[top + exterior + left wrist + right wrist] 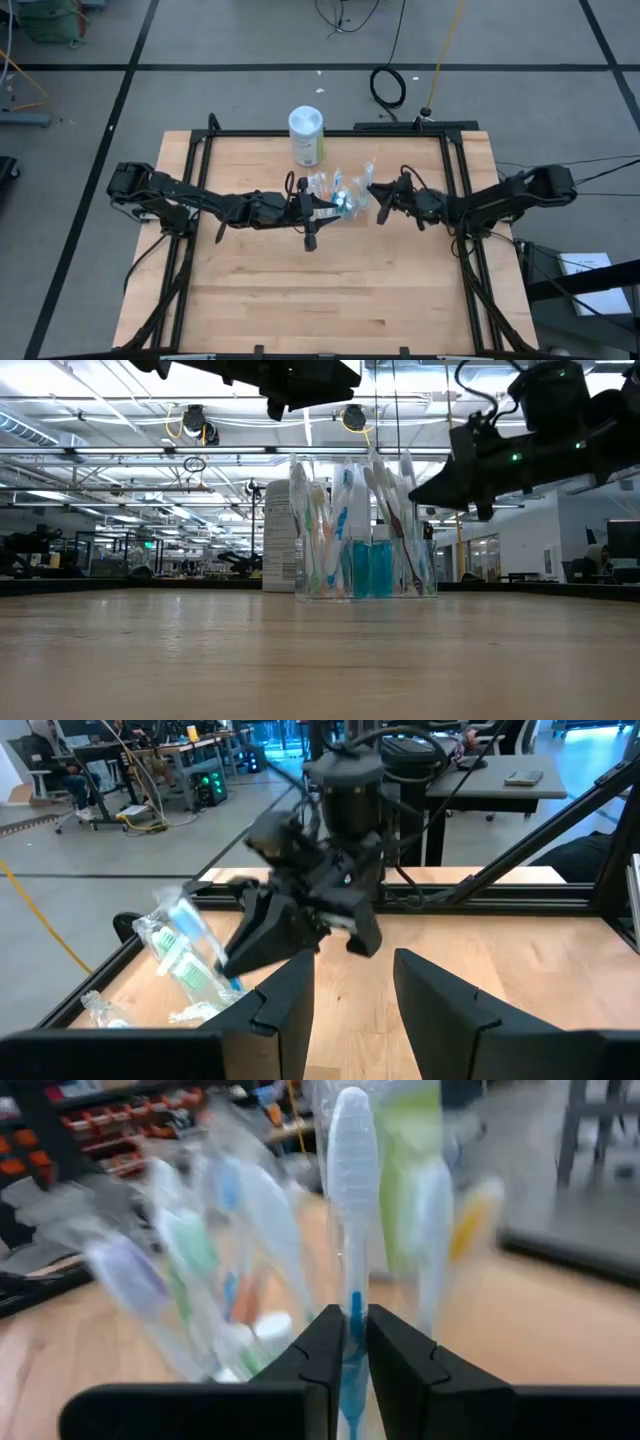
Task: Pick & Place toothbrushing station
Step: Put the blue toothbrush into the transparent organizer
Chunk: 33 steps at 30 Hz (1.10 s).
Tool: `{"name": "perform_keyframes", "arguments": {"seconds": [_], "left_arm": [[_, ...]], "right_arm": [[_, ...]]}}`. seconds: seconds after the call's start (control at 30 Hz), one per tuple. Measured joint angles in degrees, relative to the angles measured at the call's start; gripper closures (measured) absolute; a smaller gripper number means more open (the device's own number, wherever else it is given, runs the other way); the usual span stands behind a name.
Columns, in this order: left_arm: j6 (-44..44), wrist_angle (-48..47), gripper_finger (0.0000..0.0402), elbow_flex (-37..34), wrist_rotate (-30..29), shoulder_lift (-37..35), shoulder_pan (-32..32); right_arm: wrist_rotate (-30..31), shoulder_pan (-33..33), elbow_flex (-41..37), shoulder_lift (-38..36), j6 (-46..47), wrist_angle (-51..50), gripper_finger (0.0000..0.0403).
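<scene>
The clear cup (365,570) stands on the table near its far middle. It holds several wrapped toothbrushes (345,500) upright, and teal tubes (380,565). It also shows in the high view (342,192). My right gripper (375,190) is at the cup's right side, up among the brush tops, shut on one wrapped toothbrush (352,1190). My left gripper (350,995) is open and empty. It hangs high above the left and middle part of the cup (320,205). My right gripper pinches the handle (352,1312) of a white and blue wrapped toothbrush between its two fingers, below the brush head. The fingers come roughly level from the table's right side and lie across the brush. The brush stands upright among the others in the cup.
A taller white-lidded canister with a green label (306,135) stands behind the cup toward the far edge. It also shows in the low view (278,540). Bare wood (330,290) lies between the cup and the near edge. A black frame (455,180) borders the table.
</scene>
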Motion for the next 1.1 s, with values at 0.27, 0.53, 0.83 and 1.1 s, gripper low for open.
{"name": "perform_keyframes", "arguments": {"seconds": [0.27,0.53,0.83,1.1], "left_arm": [[0.0,0.0,0.0256,0.0,0.0,0.0,0.0],[0.0,0.0,0.0256,0.0,0.0,0.0,0.0],[-3.1,-2.4,0.0256,0.0,0.0,0.0,0.0],[-4.1,-4.9,0.0256,0.0,0.0,0.0,0.0]], "right_arm": [[0.1,-0.1,0.0,4.7,6.2,-0.4,0.0371],[-1.7,0.4,0.1,4.8,5.3,-0.9,0.0351],[-2.1,0.5,0.0,4.9,2.4,-1.3,0.031],[-2.1,0.5,0.0,0.6,-1.5,-3.6,0.0292]]}}
